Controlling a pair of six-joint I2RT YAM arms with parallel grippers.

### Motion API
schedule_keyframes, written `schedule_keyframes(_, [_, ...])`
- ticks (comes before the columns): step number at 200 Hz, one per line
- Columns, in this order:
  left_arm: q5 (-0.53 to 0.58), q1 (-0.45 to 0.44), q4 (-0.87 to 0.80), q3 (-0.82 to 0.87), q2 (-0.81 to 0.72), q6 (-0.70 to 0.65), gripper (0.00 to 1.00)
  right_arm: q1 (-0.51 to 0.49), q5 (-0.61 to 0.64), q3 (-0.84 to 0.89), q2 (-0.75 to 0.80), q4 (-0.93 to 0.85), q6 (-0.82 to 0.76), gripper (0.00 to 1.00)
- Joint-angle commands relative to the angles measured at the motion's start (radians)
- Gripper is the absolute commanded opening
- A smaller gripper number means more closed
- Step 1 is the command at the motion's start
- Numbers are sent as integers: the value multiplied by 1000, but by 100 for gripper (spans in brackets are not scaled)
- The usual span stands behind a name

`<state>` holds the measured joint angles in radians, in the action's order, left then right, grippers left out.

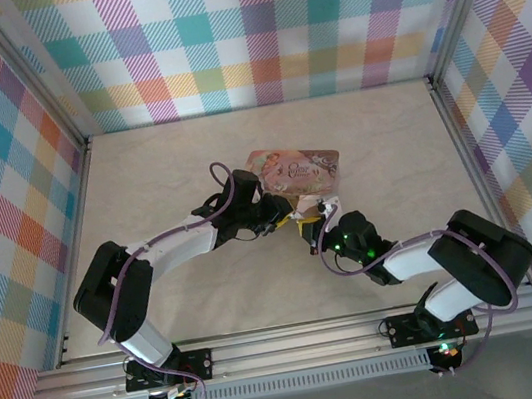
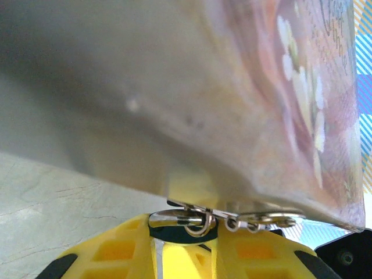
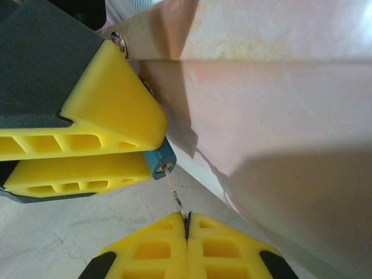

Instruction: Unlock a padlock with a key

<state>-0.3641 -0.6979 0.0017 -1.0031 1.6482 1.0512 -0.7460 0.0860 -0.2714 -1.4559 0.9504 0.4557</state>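
Observation:
The blue padlock [image 3: 158, 163] is clamped between my left gripper's yellow fingers [image 3: 110, 110], its keyhole end facing my right gripper [image 3: 186, 224]. That gripper is shut on the thin metal key [image 3: 176, 195], whose tip sits in the keyhole. In the left wrist view my left gripper [image 2: 183, 229] is closed on the padlock [image 2: 174, 220], whose metal top shows between the fingers, with a short chain of small rings [image 2: 256, 222] trailing right. From above, the left gripper [image 1: 285, 221] and the right gripper [image 1: 311, 238] meet just in front of the tin.
The pink picture-printed tin [image 1: 297, 169] lies right behind both grippers and looms close above the left fingers as the tin [image 2: 261, 104]. The pale table [image 1: 161, 176] is walled by checked panels. A metal rail [image 1: 289, 343] runs along the near edge.

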Motion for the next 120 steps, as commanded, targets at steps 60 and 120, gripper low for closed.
schedule_keyframes(60, [-86, -21, -9, -12, -22, -31, 24, 18, -2, -37, 5, 43, -3, 0])
schedule_keyframes(120, [-90, -23, -16, 9, -29, -48, 24, 48, -22, -44, 13, 8, -13, 0])
